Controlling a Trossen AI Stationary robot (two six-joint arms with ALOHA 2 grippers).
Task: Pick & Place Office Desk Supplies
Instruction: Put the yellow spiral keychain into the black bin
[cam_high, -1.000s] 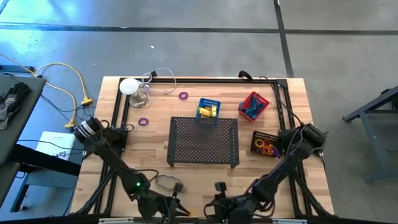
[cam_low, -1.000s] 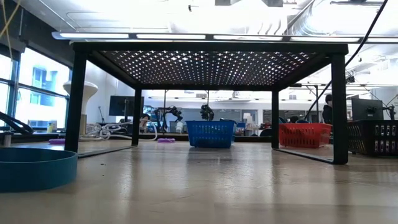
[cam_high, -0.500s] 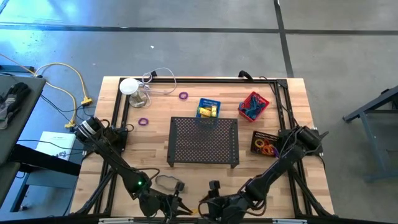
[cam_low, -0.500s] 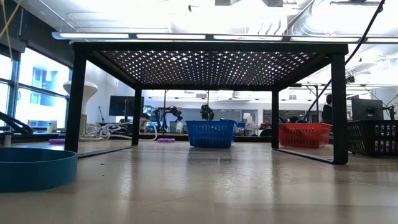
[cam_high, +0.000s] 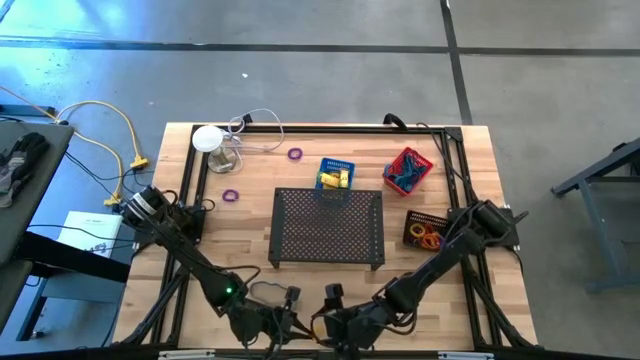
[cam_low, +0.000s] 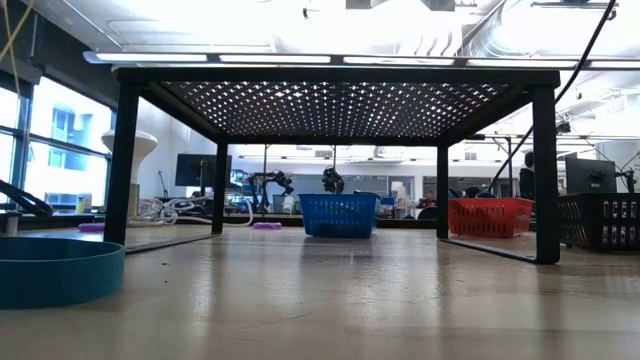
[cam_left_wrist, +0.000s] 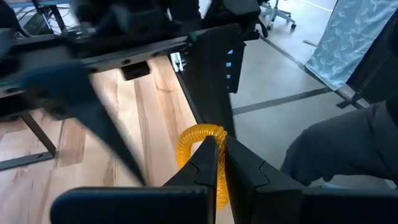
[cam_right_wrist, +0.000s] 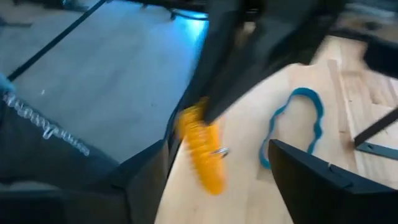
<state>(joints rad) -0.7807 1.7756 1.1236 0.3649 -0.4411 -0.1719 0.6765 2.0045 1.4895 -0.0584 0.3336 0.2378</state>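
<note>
At the table's near edge, the left gripper (cam_left_wrist: 214, 163) is clamped on a yellow coiled ring (cam_left_wrist: 198, 138), its fingers pressed together around the coil. The right gripper (cam_right_wrist: 214, 171) faces it with fingers spread wide, the same yellow coil (cam_right_wrist: 200, 148) lying between them and a blue rubber-band loop (cam_right_wrist: 297, 124) flat on the wood just beside.

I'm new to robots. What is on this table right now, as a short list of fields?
Left gripper: shut on a yellow coiled ring, near table edge
Right gripper: open, facing that ring
Blue rubber-band loop: flat on the wood
Black mesh stand: mid-table
Blue basket, red basket: behind the stand
</note>
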